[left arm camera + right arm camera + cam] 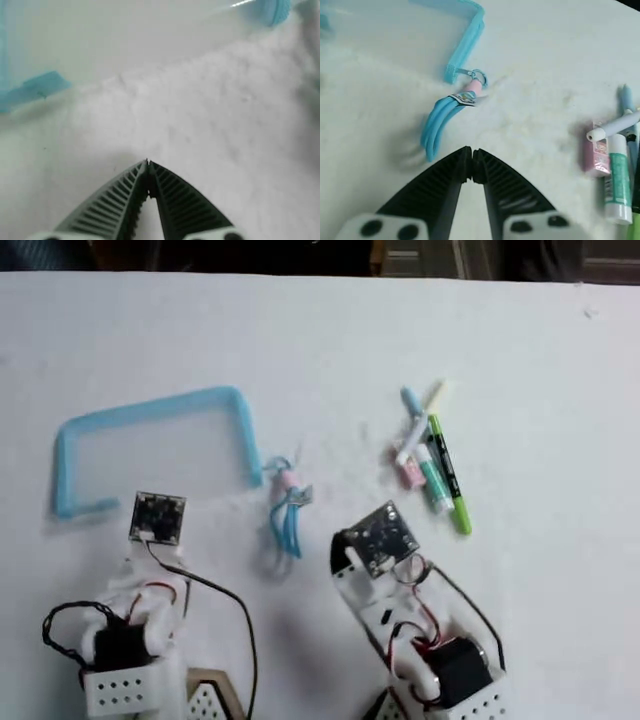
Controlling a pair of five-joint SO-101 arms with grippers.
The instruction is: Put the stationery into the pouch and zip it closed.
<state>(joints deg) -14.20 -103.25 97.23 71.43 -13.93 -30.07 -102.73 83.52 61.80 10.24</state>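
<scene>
Setting: a robotics test bench, as we recorded it; what kind of building held it we could not tell.

Evidence we listed:
- one flat table under a white, slightly rough cloth (pixel 320 330)
- two white printed-plastic arms, the left arm (pixel 130 635) and the right arm (pixel 440 650), on perforated white base blocks (pixel 122 692)
- bare square dark circuit boards (pixel 158 517) at the wrists
- a loose black cable (pixel 238 615) and thin red wires (pixel 425 625), uncovered
- a ribbed grey-green plastic left gripper (pixel 148 165) and a ribbed black plastic right gripper (pixel 471 155)

Behind the table's far edge we noted a dark strip of room (pixel 200 255), its contents indistinct.
</scene>
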